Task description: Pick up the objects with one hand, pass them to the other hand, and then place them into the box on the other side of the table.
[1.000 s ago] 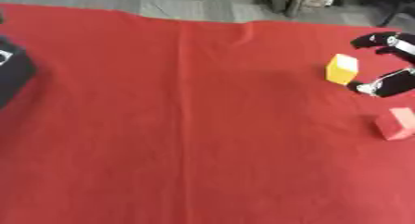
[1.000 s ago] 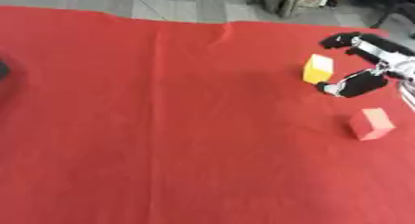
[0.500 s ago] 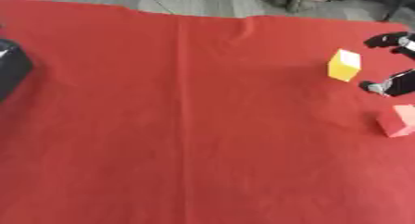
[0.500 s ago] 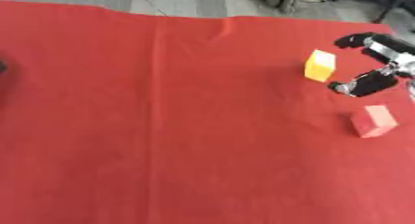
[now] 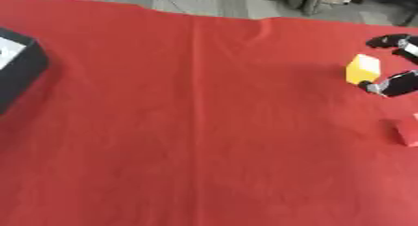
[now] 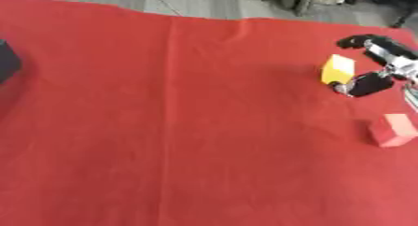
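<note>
Yellow block [image 6: 337,68] a cube, about as tall as wide — right hand [image 6: 377,61] spread wide beside it.

No readable text, label, brand, number or sign anywhere in either view. Plain faces on the yellow block [image 6: 337,68] and on the red block [image 6: 393,130], without any mark. Only a pale patch on top of the black box [image 5: 18,64], too unclear to tell as writing. Plain red cloth [image 5: 204,127] over the surface, without print.
</note>
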Controlling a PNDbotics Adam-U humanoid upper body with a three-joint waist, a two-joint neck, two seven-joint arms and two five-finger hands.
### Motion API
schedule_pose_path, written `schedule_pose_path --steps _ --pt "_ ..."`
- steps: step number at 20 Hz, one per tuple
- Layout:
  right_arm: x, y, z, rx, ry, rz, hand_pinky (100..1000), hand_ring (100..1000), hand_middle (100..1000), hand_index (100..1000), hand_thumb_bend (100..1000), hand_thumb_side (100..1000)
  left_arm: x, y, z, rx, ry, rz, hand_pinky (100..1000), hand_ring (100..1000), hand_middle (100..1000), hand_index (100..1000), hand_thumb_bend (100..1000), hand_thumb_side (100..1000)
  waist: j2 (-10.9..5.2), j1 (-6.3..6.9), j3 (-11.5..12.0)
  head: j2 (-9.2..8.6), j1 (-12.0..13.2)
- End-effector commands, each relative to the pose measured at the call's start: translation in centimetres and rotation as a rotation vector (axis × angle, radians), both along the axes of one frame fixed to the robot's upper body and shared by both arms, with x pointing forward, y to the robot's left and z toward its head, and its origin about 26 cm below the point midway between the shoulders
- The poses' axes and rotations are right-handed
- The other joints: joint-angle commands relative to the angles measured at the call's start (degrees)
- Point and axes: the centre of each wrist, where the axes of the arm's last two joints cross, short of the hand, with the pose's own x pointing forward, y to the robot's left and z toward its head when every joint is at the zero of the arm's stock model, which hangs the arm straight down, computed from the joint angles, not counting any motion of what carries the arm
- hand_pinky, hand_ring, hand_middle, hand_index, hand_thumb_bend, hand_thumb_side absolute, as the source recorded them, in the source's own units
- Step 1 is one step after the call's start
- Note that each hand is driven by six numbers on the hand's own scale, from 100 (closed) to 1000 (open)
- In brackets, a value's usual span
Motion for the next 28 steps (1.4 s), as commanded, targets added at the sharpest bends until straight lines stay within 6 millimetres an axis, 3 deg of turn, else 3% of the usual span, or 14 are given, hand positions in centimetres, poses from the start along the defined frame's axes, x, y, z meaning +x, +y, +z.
schedule_pose_path --steps 1,8,28 --pt "-0.7 -1.7 1.8 -0.047 -0.041 -0.067 925 950 867 904 419 100 -0.6 -0.2 0.9 0.001 -0.033 -0.020 629 667 716 777 100 798 -0.78 0.09 0.62 -1.30 -1.11" --pt "-1.2 -3.7 1.1 -0.043 -0.043 -0.165 928 949 872 905 413 100 -0.7 -0.1 0.9 0.002 -0.034 -0.013 629 667 712 774 100 797 -0.13 -0.40 2.63 -2.27 -2.88" --pt "-2.2 -6.3 0.7 -0.013 -0.092 -0.319 918 946 881 903 382 100 -0.8 0.3 0.6 -0.001 -0.042 0.007 632 664 707 767 100 797 1.93 -0.03 3.98 -2.93 -5.39"
